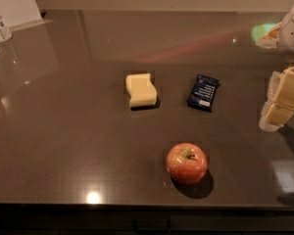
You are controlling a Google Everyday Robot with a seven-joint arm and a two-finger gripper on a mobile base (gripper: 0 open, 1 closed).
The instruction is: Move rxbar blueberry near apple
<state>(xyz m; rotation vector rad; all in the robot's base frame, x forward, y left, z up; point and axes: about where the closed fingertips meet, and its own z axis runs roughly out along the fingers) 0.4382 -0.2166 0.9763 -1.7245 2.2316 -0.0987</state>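
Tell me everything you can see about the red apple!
The apple is round and red with yellowish patches and shiny skin. A short brown stem sticks up from a greenish dimple on top. It looks whole and sits upright on the dark glossy counter, near the front edge, with a shadow to its lower right. Only the counter touches it. The rxbar blueberry lies farther back, apart from it. The gripper hangs at the right edge, well clear of it.
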